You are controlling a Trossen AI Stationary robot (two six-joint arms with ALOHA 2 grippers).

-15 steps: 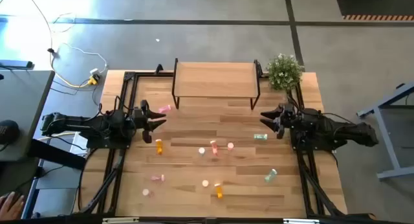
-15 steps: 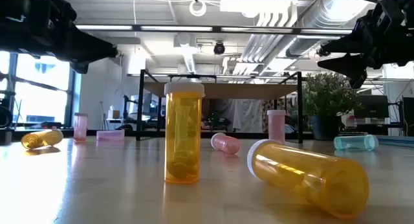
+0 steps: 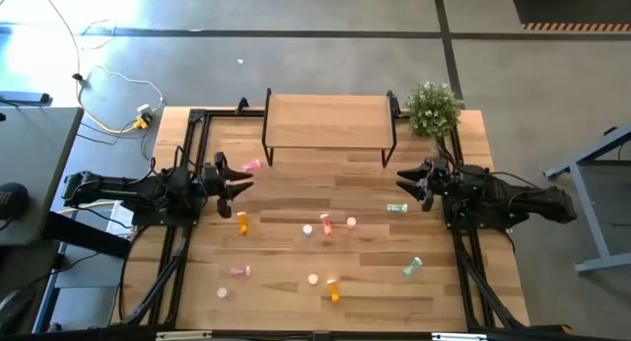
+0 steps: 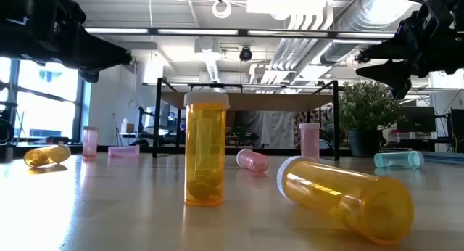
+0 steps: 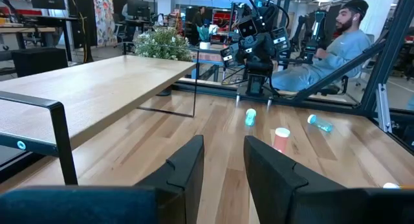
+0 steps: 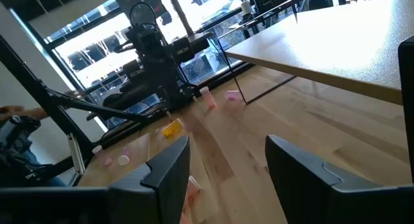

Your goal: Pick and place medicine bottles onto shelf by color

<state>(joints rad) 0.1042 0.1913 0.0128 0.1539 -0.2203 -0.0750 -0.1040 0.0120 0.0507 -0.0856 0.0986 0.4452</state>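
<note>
Several small medicine bottles, pink, orange and teal, are scattered over the wooden table. An orange one (image 4: 205, 149) stands upright and another orange one (image 4: 341, 193) lies on its side at the near edge. A pink one (image 3: 250, 166) lies by the shelf's left leg, and a teal one (image 3: 396, 209) lies near my right gripper. The shelf (image 3: 328, 122), a light board on thin black legs, stands at the far middle with nothing on it. My left gripper (image 3: 242, 180) hovers at the table's left, open by a narrow gap, empty. My right gripper (image 3: 404, 183) hovers at the right, open, empty.
A potted green plant (image 3: 434, 109) stands at the far right corner beside the shelf. Black frame rails (image 3: 187, 173) run along both sides of the table. A seated person (image 5: 343, 43) shows beyond the right arm in the left wrist view.
</note>
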